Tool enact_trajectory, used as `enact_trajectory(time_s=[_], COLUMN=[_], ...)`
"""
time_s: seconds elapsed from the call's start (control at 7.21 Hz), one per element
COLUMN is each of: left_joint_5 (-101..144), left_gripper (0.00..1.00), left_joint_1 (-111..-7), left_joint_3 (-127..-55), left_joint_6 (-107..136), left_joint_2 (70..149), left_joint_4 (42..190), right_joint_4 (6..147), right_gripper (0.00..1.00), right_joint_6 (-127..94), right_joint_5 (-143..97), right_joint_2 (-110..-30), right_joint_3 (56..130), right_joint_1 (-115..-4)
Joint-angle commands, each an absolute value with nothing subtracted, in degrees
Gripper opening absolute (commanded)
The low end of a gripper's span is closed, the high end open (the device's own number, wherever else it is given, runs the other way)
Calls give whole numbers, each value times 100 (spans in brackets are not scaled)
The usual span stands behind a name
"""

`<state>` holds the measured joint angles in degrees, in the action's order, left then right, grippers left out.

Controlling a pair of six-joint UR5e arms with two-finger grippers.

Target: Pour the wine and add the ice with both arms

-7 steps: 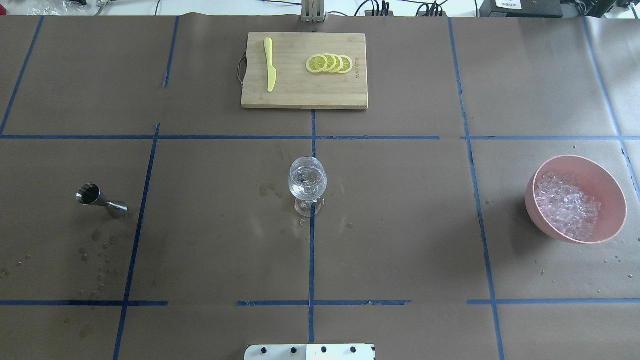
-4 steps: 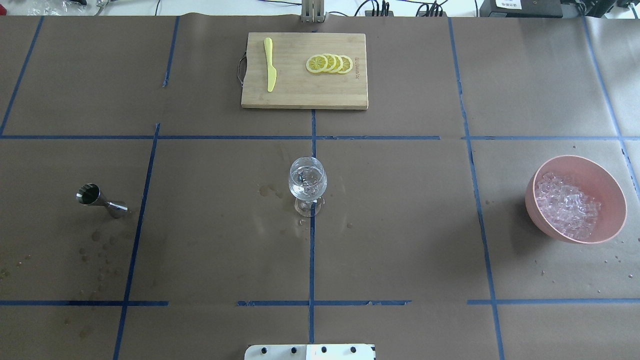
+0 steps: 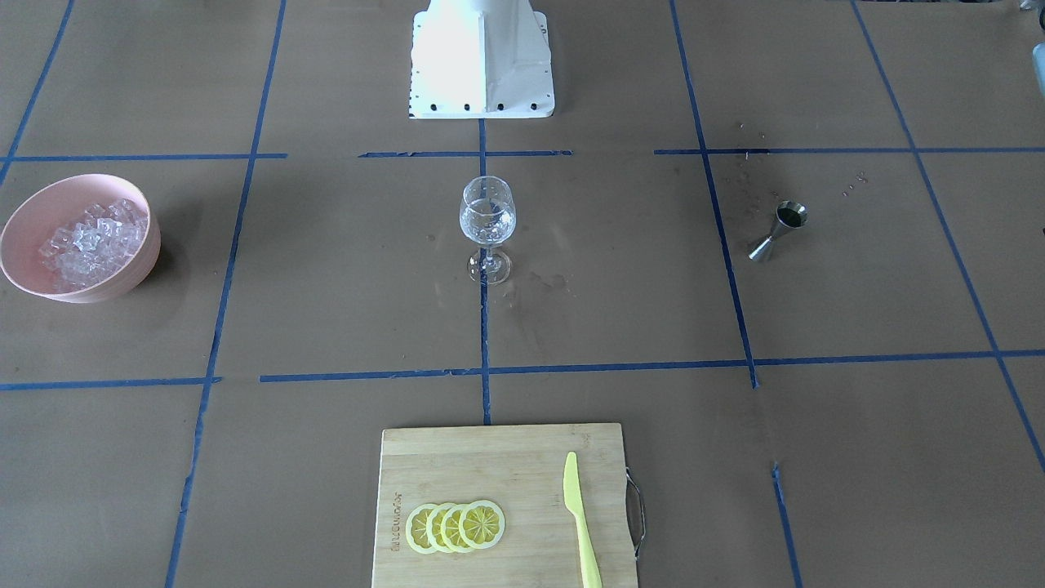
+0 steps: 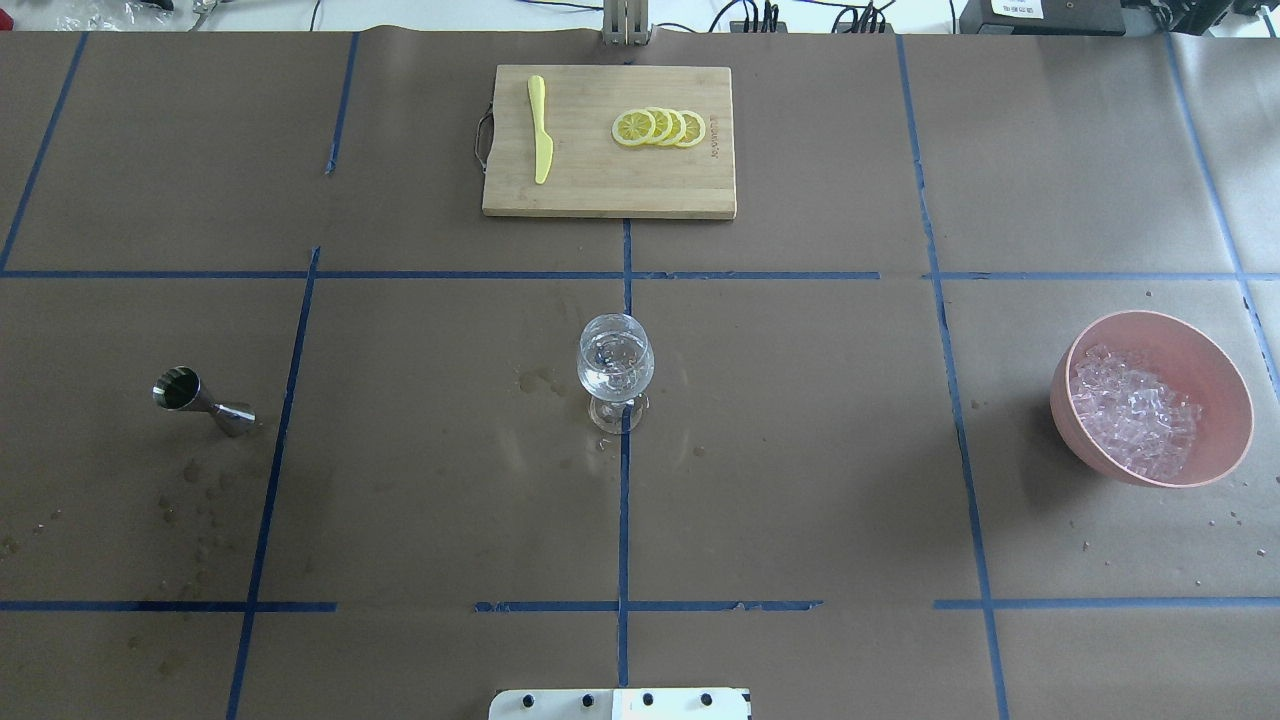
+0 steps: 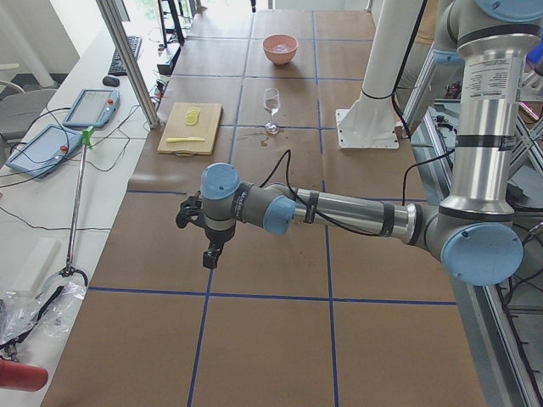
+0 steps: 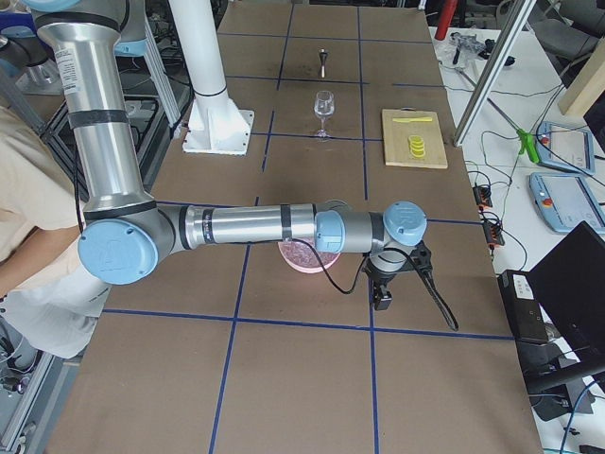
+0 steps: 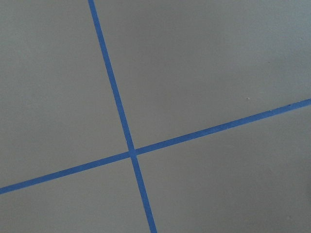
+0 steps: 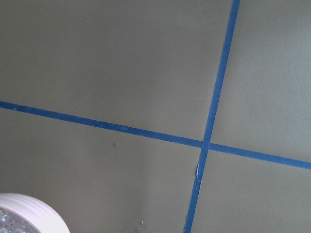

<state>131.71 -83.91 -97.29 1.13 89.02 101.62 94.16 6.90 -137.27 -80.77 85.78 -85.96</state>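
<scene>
A stemmed wine glass [image 4: 616, 360] stands upright at the table's middle with a little clear wine in it; it also shows in the front view [image 3: 487, 214]. A pink bowl [image 4: 1225, 400] at the right holds many clear ice cubes [image 4: 1135, 410]. A steel jigger [image 4: 200, 397] stands at the left. My left gripper [image 5: 204, 242] shows only in the left side view, over bare table well left of the jigger. My right gripper [image 6: 383, 298] shows in the right side view, just beyond the bowl. I cannot tell whether either is open or shut.
A wooden cutting board [image 4: 608, 195] at the far middle carries lemon slices [image 4: 658, 127] and a yellow knife [image 4: 540, 128]. Wet spots lie near the jigger and the glass. The white base block [image 4: 618, 703] sits at the near edge. The bowl's rim [image 8: 24, 213] shows in the right wrist view.
</scene>
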Motion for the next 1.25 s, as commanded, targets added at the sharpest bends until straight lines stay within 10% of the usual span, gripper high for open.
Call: enact_trajectory(time_s=[0.0,1.11], left_joint_5=[13662,12890], left_gripper=[100,99], left_joint_1=[-8367,-6623], left_joint_3=[-10131,-10178], left_joint_6=[132,3175], left_joint_2=[8692,7140], left_joint_4=[10606,15864], right_joint_4=[9274,7717], right_gripper=[100,100], right_joint_6=[694,580], right_joint_5=[-13799,-14185], right_joint_2=[-8077,-8455], right_joint_3=[8666,8622], right_joint_1=[-8596,-8148])
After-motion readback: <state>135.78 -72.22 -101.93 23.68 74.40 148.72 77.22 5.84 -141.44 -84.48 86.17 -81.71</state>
